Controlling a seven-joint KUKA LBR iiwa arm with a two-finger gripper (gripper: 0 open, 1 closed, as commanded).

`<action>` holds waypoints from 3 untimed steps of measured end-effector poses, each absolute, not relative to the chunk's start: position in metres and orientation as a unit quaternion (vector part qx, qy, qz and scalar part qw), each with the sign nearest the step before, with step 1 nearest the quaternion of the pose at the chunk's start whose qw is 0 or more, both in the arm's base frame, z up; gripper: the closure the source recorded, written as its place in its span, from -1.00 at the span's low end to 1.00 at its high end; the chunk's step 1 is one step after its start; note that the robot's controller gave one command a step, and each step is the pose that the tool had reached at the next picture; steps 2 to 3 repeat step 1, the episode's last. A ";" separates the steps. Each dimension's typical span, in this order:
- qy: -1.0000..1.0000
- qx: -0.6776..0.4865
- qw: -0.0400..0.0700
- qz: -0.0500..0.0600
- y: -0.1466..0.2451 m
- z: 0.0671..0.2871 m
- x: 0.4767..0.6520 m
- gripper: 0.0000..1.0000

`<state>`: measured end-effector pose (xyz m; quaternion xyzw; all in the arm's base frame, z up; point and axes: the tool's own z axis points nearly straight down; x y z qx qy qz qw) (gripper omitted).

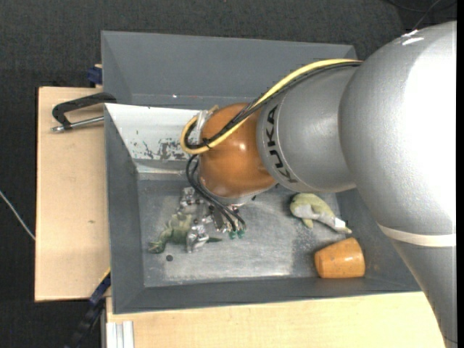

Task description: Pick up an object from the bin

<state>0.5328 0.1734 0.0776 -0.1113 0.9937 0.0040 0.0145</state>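
Grey metal bin (119,194) sits on dark, rough-textured ground (217,6). The bin floor is dull grey, scuffed and flecked pale, most worn around the middle. Its far wall carries a whitish patch with dark scratch marks.

Arm enters from the right, its big silver housing covering the bin's right side. An orange wrist cover with yellow and black cables sits over the bin's middle.

Claw (203,227) is down near the floor, left of centre, metal parts tangled with wiring. Cannot tell how far open it is, or whether it has hold of anything.

Small green toy figure (165,236) lies on the floor just left of the claw, its near end against or under the claw's tip; contact unclear.

Well apart, right side: pale yellow-green soft toy (312,209) lying flat. Nearer the front wall, an orange rounded block (339,258).
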 end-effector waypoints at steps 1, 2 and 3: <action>0.972 -0.236 0.007 0.000 0.121 0.282 0.528 1.00; 0.972 -0.236 0.007 0.000 0.121 0.282 0.528 1.00; 0.972 -0.236 0.007 0.000 0.121 0.282 0.528 1.00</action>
